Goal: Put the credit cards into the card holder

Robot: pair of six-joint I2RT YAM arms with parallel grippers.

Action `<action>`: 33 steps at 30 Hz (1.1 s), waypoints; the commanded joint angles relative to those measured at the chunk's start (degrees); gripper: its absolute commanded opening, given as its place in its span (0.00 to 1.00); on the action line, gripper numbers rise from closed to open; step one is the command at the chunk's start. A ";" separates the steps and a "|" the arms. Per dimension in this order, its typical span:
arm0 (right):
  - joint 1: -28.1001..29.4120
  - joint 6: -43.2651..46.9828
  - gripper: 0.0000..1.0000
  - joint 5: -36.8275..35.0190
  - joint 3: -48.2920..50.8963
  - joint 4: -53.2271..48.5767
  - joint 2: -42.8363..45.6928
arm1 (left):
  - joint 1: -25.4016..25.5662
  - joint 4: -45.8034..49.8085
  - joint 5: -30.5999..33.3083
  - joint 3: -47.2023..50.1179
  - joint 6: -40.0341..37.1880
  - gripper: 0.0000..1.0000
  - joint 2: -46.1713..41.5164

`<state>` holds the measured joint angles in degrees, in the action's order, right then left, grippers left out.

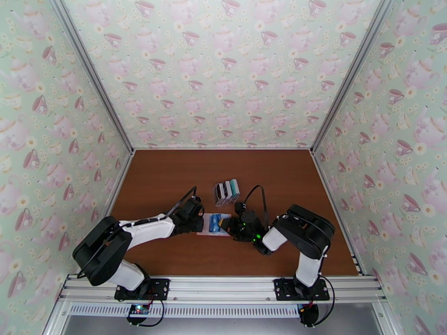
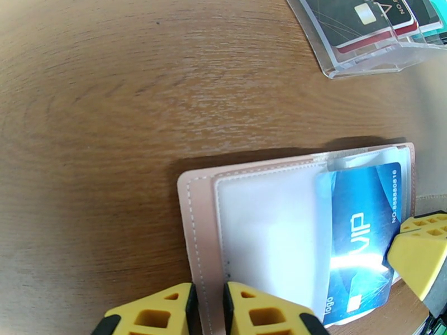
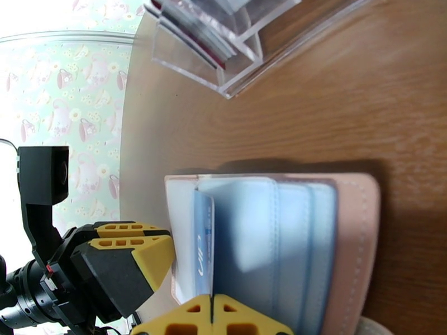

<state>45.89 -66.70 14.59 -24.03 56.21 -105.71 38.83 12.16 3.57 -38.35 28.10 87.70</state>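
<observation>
The pink card holder (image 1: 208,230) lies open on the table, its pale blue pockets facing up (image 3: 262,241). A blue credit card (image 2: 357,230) marked VIP sits partly inside one pocket. My left gripper (image 2: 209,314) is partly open at the holder's pink outer edge (image 2: 195,219) and pins it in place. From the opposite side, my right gripper (image 3: 212,315) is shut, its fingertips (image 2: 419,255) against the blue card's outer edge (image 3: 204,247). In the top view the left gripper (image 1: 196,219) and right gripper (image 1: 230,224) flank the holder. More credit cards (image 2: 346,15) stand in a rack behind.
The clear slotted plastic rack (image 1: 226,191) stands just beyond the holder, with black, red-edged and teal cards in it. Brown tabletop spreads to the far side and both flanks. Teacup-patterned walls (image 1: 223,68) enclose the table on three sides.
</observation>
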 commanded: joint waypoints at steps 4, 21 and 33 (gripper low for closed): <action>0.74 0.77 0.00 0.90 -0.79 -8.13 -1.61 | 0.56 1.20 -0.94 1.64 0.75 0.24 3.14; 1.69 6.91 0.41 -4.64 -6.63 -32.90 8.70 | 0.55 2.16 -1.28 1.61 1.41 0.24 0.81; 4.21 14.37 0.43 -9.18 -18.93 -54.18 8.85 | 0.60 0.78 -4.26 2.10 2.45 0.24 -0.61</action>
<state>49.56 -55.16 7.62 -40.71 9.69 -95.57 38.87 11.66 3.25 -37.85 29.63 87.05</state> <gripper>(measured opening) 0.426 0.237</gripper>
